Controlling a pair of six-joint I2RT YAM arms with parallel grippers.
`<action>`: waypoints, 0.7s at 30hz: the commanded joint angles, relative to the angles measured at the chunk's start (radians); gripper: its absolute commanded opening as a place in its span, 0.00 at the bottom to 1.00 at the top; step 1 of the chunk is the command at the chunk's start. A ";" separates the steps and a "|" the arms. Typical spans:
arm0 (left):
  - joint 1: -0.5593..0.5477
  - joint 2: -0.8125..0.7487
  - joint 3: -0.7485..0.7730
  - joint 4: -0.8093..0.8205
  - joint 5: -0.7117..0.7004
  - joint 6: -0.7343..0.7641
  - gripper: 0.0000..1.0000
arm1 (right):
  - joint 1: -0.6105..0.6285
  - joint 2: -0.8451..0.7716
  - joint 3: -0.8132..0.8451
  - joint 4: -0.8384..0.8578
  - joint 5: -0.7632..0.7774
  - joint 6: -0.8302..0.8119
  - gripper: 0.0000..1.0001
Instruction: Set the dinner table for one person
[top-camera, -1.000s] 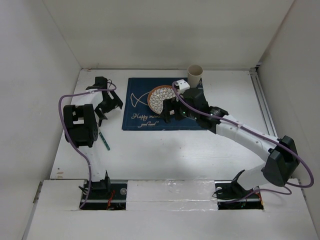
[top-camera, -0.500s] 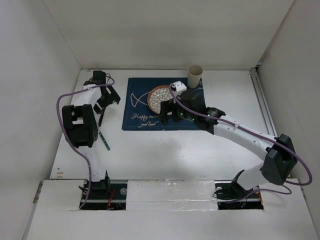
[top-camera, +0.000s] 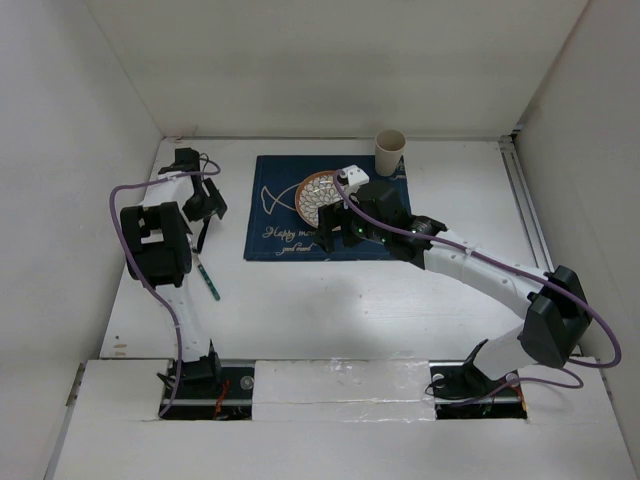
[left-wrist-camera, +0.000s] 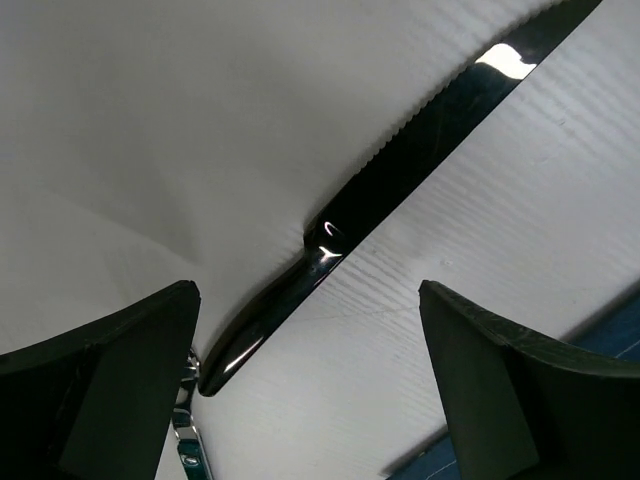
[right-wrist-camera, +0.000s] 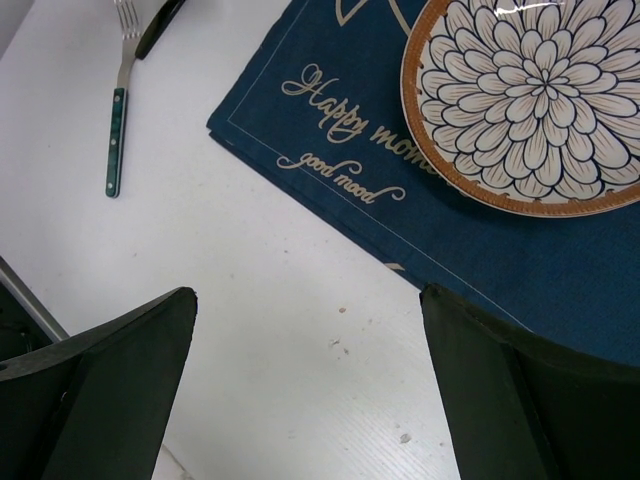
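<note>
The white dinner table (top-camera: 330, 300) carries a navy placemat (top-camera: 285, 215) with a floral plate (top-camera: 322, 192) on it and a beige cup (top-camera: 390, 152) at its far right corner. A dark knife (top-camera: 202, 236) and a green-handled fork (top-camera: 209, 281) lie left of the placemat. My left gripper (top-camera: 203, 203) is open and empty just above the knife (left-wrist-camera: 400, 170); the fork's end (left-wrist-camera: 186, 445) shows by its left finger. My right gripper (top-camera: 335, 230) is open and empty over the placemat's near edge (right-wrist-camera: 450, 210), beside the plate (right-wrist-camera: 530, 100). The fork (right-wrist-camera: 117, 140) shows at far left in the right wrist view.
White walls enclose the table at the back and on both sides. A rail (top-camera: 525, 200) runs along the right edge. The arm bases stand at the near edge.
My left gripper has moved left over the knife. My right gripper has shifted slightly left and toward the front over the placemat's near edge. Both stay open.
</note>
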 joint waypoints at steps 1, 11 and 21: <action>-0.005 -0.011 -0.034 0.013 0.038 0.030 0.85 | 0.009 -0.008 0.018 0.055 -0.004 -0.013 1.00; -0.045 0.021 -0.053 -0.011 -0.007 0.030 0.44 | 0.009 -0.008 0.018 0.055 -0.013 -0.013 1.00; -0.045 0.107 -0.020 -0.020 0.053 0.019 0.31 | 0.009 -0.027 0.009 0.055 0.007 -0.013 1.00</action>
